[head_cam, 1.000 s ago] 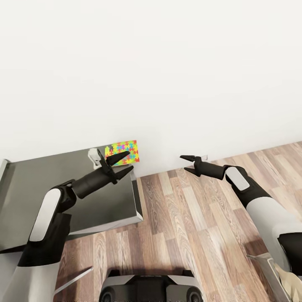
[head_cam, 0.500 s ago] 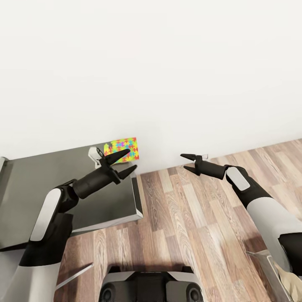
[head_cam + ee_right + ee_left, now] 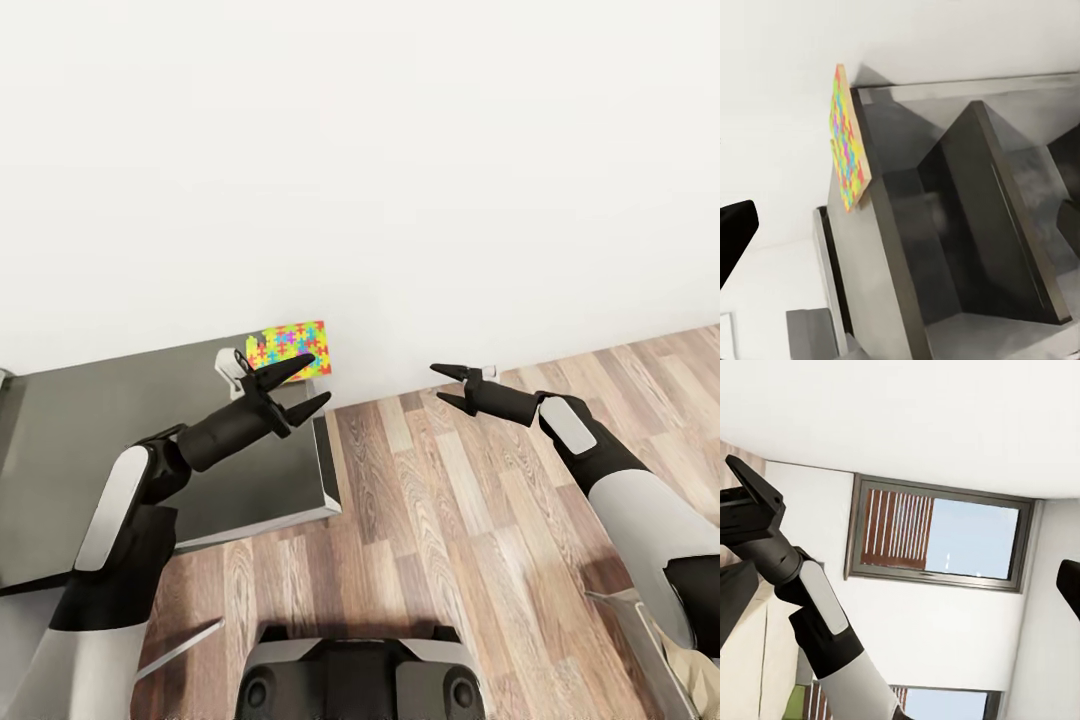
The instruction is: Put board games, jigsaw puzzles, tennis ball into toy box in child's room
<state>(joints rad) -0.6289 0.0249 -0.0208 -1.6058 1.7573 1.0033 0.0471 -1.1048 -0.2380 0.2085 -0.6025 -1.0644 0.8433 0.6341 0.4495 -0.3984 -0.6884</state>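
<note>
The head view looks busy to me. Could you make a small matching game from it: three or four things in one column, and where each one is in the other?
Things:
1. jigsaw puzzle
2. left gripper
3. right gripper
4. table

Places:
A. over the wood floor, open
B. lying on the table by the wall, at its far corner
C. over the table's far corner, open
D. under the left arm

Pairs: 1-B, 2-C, 3-A, 4-D
</note>
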